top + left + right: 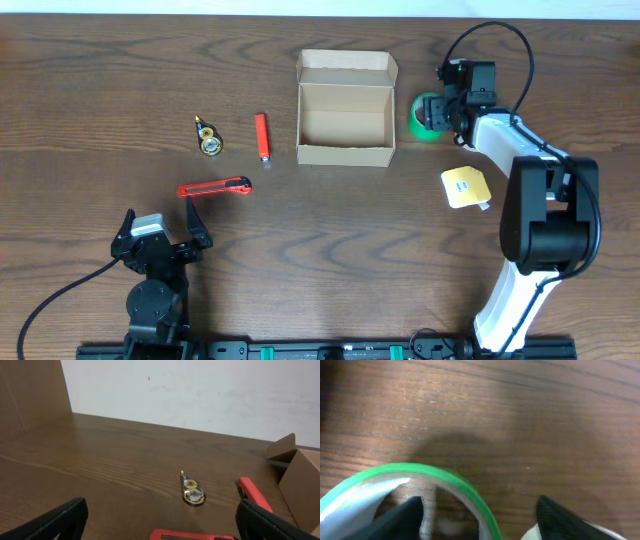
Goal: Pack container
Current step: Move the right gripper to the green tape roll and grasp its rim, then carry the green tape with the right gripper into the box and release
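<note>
Right gripper [480,522]: fingers spread, astride the wall of a green tape roll [424,114], one inside the ring, one outside. The roll lies flat, just right of the container [345,154]. Container stands open, flap lid folded back at its far side. Left gripper [160,225]: spread wide, well left of the container, on the near side. A red cutter [214,187] lies between them.

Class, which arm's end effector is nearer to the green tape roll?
Right. The right end effector straddles the rim of the green tape roll; the left end effector sits far across the table.
</note>
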You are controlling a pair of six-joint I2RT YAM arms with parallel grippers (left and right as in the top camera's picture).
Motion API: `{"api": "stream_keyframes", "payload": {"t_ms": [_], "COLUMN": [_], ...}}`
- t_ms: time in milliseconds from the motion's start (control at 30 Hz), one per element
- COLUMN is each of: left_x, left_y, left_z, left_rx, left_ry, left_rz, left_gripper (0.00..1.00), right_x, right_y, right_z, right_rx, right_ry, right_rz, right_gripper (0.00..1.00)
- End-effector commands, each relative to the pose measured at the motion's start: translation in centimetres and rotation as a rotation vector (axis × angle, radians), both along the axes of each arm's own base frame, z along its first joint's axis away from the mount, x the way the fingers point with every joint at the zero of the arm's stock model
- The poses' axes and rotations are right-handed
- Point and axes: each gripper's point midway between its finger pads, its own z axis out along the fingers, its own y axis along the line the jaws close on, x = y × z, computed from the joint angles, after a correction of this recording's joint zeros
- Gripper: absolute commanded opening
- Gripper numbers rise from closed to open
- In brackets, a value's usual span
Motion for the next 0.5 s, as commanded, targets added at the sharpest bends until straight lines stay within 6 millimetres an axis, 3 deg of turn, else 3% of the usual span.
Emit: {"api": "stream_keyframes", "payload": {"t_ms": [0,133,267,367,467], "left_x": [0.0,0.0,0.0,0.0,0.0], "left_y": [0.2,0.2,0.2,0.2,0.2], "left_z": [-1.7,-1.7,-1.7,-1.7,-1.7], "left_rx": [0.016,0.016,0.016,0.016,0.016], "left_ry": [0.040,0.040,0.040,0.040,0.040], "left_rz": [0.012,0.012,0.012,0.012,0.012], "left_gripper": [0.95,0.95,0.96,0.95,0.95], "right_x": [0.8,1.3,1.4,1.5,1.6], "right_y": [-0.3,-0.3,-0.2,-0.1,-0.2], "right_z": [0.3,0.7,0.8,1.6,4.3], "right_rx": [0.006,0.006,0.005,0.011,0.026], "right_ry": [-0.026,-0.051,-0.057,-0.070,-0.112], "right_rz": [0.009,0.009,0.010,0.005,-0.021], "right_gripper": [0.55,0.25,0.01,0.01,0.01]}}
